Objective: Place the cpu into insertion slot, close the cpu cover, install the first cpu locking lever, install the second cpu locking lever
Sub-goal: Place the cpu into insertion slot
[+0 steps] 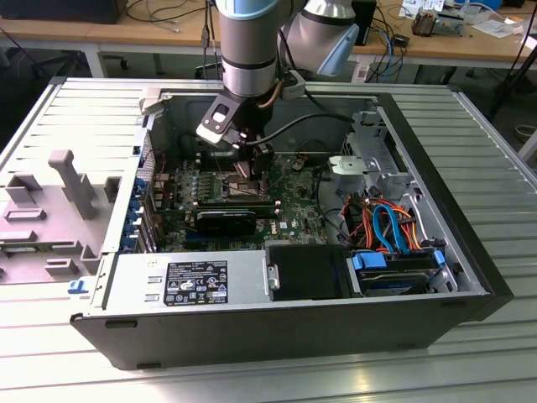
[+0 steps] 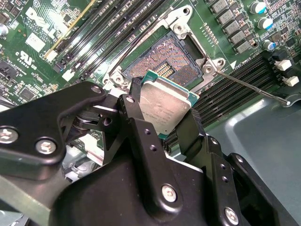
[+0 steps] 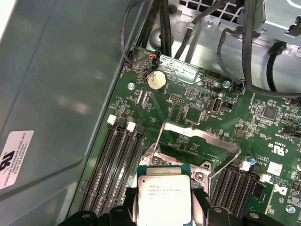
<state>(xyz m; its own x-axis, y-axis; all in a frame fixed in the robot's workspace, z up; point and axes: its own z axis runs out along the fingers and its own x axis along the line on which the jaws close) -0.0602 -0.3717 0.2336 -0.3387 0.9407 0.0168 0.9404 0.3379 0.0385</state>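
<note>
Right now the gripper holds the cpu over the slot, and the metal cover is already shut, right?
No. The gripper does hold the cpu over the insertion slot, but the cpu cover stands flipped open, as the first wrist view shows.

Lab, cable-strewn workbenches [image 1: 92,32], opened computer case [image 1: 277,336]

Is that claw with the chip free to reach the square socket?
Probably yes: the claw holds the cpu close to the insertion slot, whose cpu cover stands open; nothing lies between.

Arm [image 1: 247,42] vertical, claw [image 2: 165,115] part open.
</note>
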